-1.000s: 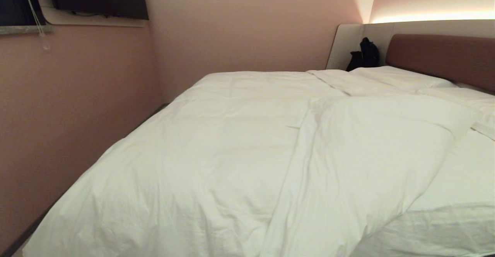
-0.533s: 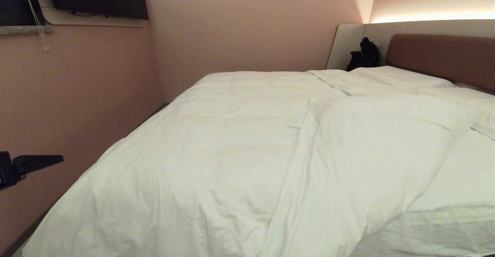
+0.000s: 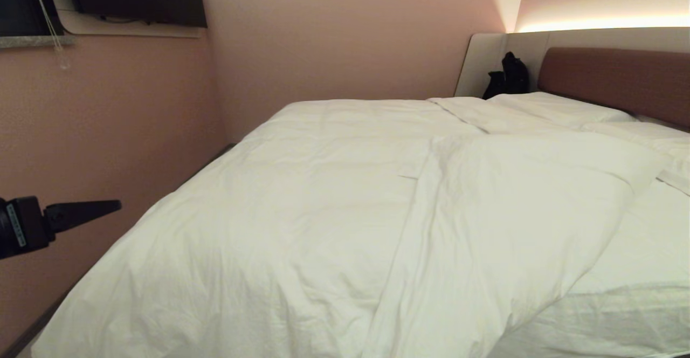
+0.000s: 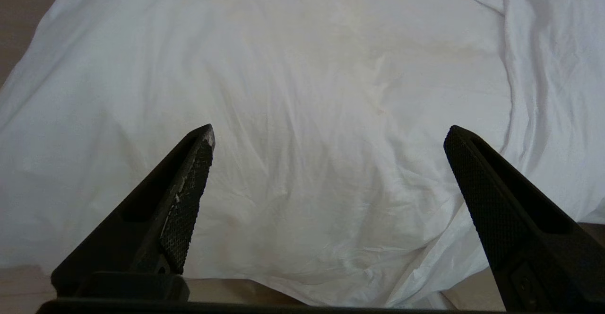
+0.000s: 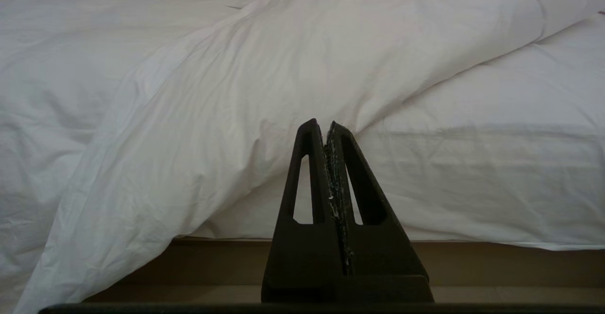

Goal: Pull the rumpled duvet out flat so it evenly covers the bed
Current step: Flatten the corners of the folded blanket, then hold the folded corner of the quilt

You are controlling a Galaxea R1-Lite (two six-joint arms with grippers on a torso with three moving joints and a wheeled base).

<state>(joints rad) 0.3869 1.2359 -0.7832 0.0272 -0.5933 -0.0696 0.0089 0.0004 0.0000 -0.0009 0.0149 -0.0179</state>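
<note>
Duvet [image 3: 345, 212]: white, rumpled, lies on bed [image 3: 614, 77]; thick fold runs diagonally across middle, near-right part turned back, sheet [image 3: 636, 272] bare there.
L gripper [image 4: 329, 132]: fingers [image 4: 189, 181] spread wide, nothing between them; held above duvet's near-left part, no contact. In head view it shows at far left edge, beside wall [image 3: 108, 131].
R gripper [image 5: 326, 124]: fingers pressed together, empty; low at bed's near side, facing duvet's hanging edge, apart from it.
Edges: duvet's near edge hangs over bed side; left edge close to wall.
Room: narrow gap btwn bed and wall; floor strip [image 5: 496, 266] below near edge.
</note>
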